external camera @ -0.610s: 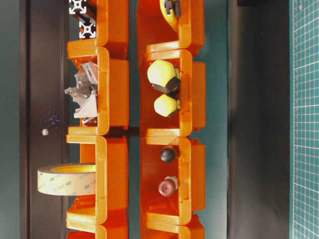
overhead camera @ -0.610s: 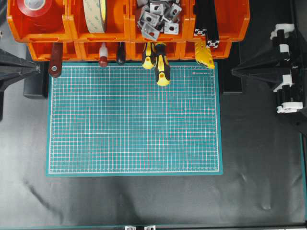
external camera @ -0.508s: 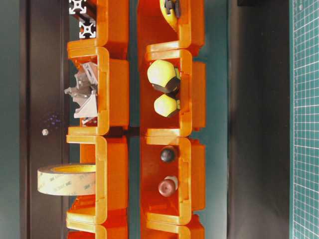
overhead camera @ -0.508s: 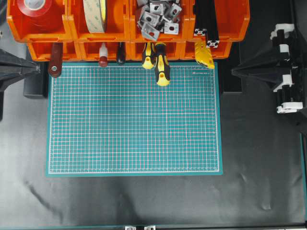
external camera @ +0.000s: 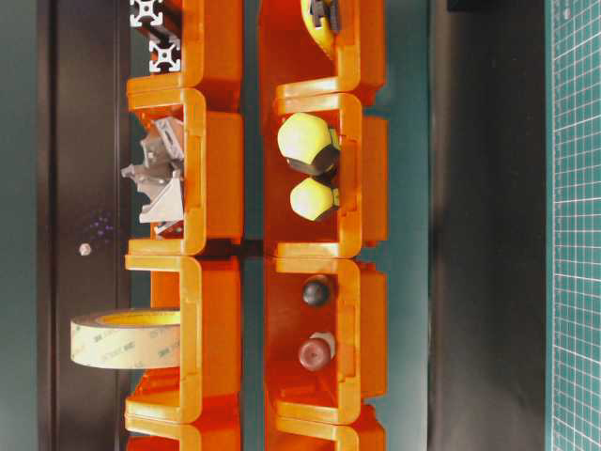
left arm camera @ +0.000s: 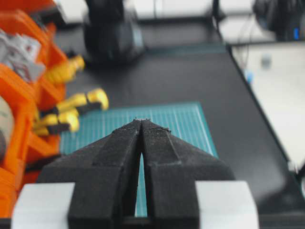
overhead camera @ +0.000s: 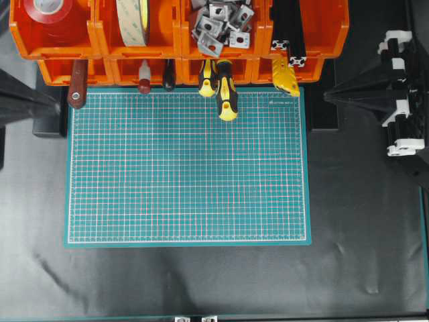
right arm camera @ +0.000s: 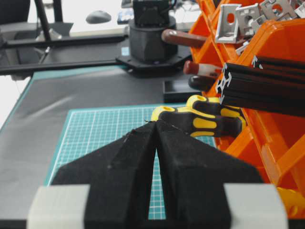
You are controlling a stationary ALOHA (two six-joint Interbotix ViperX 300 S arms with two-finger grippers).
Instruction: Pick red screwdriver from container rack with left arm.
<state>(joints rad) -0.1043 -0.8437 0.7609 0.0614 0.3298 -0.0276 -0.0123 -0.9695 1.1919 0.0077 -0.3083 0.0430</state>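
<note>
The red screwdriver (overhead camera: pixel 144 76) lies in a lower bin of the orange container rack (overhead camera: pixel 175 40), second bin from the left. Its red handle end with the white band pokes out over the mat's far edge. The table-level view shows its round red butt (external camera: pixel 315 352), and the right wrist view shows its handle (right arm camera: pixel 201 69). My left gripper (overhead camera: pixel 55 105) hovers shut and empty at the left edge, well left of the screwdriver; its fingertips (left arm camera: pixel 142 120) meet. At the right edge, my right gripper (overhead camera: pixel 327 97) is also shut and empty (right arm camera: pixel 156 122).
A dark red-brown flat handle (overhead camera: pixel 77 84) sits left of the red screwdriver and a black handle (overhead camera: pixel 169 75) right of it. Two yellow-and-black screwdrivers (overhead camera: pixel 226 94) jut over the green cutting mat (overhead camera: pixel 188 168). Upper bins hold tape rolls (overhead camera: pixel 133 20), metal brackets (overhead camera: pixel 218 23) and black extrusions (overhead camera: pixel 288 30).
The left arm's outline has shifted slightly toward the front and looks larger in the overhead view. The right arm has hardly moved. The rack's contents have not moved.
</note>
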